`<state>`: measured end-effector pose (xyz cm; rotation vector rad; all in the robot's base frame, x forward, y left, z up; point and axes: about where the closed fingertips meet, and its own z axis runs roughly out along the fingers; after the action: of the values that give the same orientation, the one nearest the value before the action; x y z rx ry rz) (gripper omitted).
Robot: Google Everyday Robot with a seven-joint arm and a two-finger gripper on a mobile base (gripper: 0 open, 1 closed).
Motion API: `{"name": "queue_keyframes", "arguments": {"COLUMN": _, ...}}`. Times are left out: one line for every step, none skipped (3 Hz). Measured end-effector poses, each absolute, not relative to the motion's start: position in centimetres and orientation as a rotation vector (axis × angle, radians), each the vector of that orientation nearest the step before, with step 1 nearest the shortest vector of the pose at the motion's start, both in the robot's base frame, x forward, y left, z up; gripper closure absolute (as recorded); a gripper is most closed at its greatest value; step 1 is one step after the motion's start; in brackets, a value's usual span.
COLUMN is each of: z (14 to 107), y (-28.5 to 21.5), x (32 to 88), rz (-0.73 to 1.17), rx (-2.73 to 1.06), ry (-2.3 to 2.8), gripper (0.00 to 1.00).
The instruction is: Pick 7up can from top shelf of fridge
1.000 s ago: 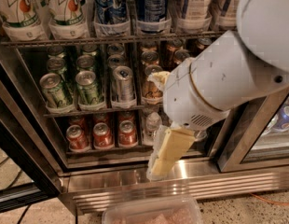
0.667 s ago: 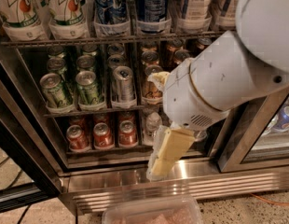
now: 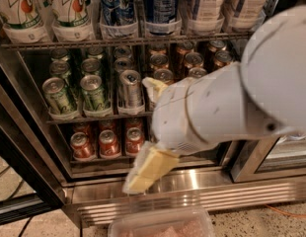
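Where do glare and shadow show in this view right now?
Camera view: glare streaks the fridge's steel base, just behind the claw hanging low; the red cans sit in shadow; the 7up cans on the top shelf are evenly lit.

Shop: stocked drinks fridge (image 3: 232, 194); claw (image 3: 143, 174) low

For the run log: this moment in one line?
stage: pre-grasp | gripper: low before fridge | 7up can: on top shelf, untouched
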<state>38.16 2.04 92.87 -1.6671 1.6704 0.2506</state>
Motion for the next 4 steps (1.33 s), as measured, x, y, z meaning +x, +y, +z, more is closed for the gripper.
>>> {"name": "queue_keyframes", "arguments": {"z": 93.1, "y": 4.3, "x": 39.6, "rz": 0.262, "rx": -1.530, "ry": 1.584, "gripper": 0.00}}
{"name": "queue_keyframes", "arguments": {"z": 96.3, "y": 6.6, "x": 43.1, "rz": 0.269, "rx": -1.360, "ry": 1.477, "gripper": 0.00}}
{"name": "queue_keyframes", "arguments": {"z": 97.9, "y": 6.9, "x": 44.1, "rz": 0.261, "rx": -1.280, "ry": 1.463, "gripper": 0.00}}
{"name": "queue_keyframes", "arguments": {"z": 97.7, "y": 7.3, "x": 44.0, "rz": 0.286, "rx": -1.238, "ry": 1.457, "gripper": 0.00}}
